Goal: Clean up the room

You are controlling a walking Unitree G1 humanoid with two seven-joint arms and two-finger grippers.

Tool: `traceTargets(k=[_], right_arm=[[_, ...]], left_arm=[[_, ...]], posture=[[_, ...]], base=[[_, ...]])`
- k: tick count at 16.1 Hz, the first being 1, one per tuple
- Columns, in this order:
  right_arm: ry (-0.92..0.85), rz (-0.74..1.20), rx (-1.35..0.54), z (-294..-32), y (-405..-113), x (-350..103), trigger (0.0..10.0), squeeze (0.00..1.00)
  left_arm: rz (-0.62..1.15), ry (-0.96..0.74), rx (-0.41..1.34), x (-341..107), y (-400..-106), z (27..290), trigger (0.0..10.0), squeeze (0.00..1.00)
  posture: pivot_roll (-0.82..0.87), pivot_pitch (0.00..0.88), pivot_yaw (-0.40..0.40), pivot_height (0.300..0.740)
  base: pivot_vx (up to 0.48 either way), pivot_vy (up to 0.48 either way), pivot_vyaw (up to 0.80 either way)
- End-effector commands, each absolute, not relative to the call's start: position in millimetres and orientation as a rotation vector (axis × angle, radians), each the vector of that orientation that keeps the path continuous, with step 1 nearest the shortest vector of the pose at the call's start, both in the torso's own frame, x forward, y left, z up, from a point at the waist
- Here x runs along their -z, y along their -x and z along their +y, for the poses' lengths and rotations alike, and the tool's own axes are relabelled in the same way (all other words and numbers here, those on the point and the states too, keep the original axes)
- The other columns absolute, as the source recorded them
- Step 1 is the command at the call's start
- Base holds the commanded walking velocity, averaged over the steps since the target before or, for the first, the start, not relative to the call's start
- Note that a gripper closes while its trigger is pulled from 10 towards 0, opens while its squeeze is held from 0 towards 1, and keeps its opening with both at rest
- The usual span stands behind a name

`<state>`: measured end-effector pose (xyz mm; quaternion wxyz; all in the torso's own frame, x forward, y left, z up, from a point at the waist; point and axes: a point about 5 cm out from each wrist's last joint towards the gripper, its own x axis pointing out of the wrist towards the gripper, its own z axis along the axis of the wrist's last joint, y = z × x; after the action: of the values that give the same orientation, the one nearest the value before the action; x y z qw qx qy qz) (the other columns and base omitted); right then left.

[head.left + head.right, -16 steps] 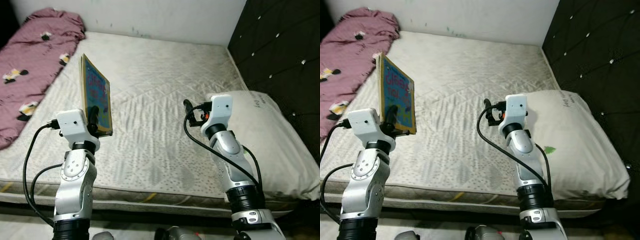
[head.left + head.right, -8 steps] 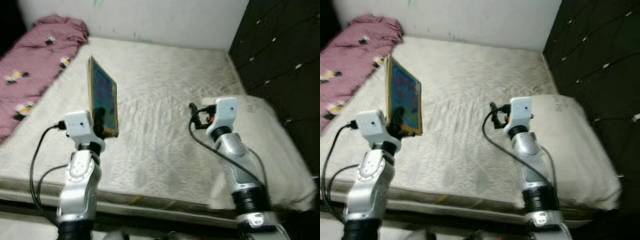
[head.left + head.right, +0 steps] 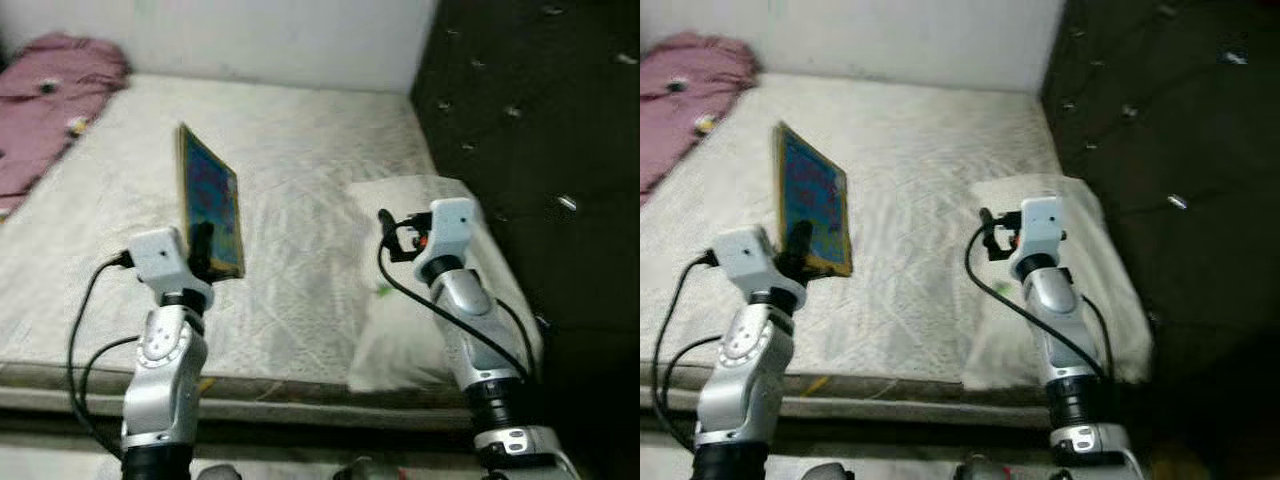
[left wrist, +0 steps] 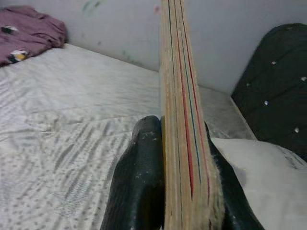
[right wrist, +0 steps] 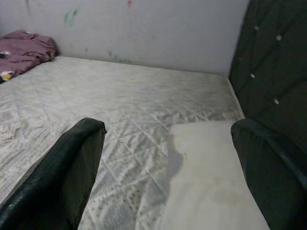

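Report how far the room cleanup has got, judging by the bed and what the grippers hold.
Done: the thin blue picture book with a yellow border is off the grey quilted mattress, held upright. In hand: the left gripper is shut on that book; the right gripper is open over the white pillow. Left: stowing the book, and the crumpled maroon blanket lying on the mattress's far corner.

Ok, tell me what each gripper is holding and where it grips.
Left gripper clamps the book upright by its bottom edge; right gripper holds nothing.

Book [image 3: 210,213] upright over the mattress [image 3: 300,150] — pillow [image 3: 410,280] right (by the headboard [image 3: 520,150]), blanket [image 3: 50,110] far left.
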<state>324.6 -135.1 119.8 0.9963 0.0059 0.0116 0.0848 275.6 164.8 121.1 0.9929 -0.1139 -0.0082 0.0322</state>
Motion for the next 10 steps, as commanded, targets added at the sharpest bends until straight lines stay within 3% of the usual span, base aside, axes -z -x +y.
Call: traceTargets(k=[1, 5, 10], right_arm=[[-0.008, 0.020, -0.164, -136, -326, -123, 10.0, 0.00], [-0.011, 0.018, -0.161, -136, -326, -123, 10.0, 0.00], [-0.009, 0.031, -0.154, -140, -318, -119, 10.0, 0.00]], left_arm=[[-0.090, 0.195, -0.073, -132, -276, 168, 10.0, 0.00], [-0.102, 0.173, -0.111, -132, -272, 177, 10.0, 0.00], [-0.093, 0.190, -0.120, -131, -261, 176, 10.0, 0.00]], posture=[[-0.02, 0.000, -0.059, 0.740], [-0.02, 0.000, -0.060, 0.740], [-0.02, 0.000, -0.060, 0.740]], base=[[0.000, 0.000, -0.80], [0.000, 0.000, -0.71], [0.000, 0.000, -0.10]])
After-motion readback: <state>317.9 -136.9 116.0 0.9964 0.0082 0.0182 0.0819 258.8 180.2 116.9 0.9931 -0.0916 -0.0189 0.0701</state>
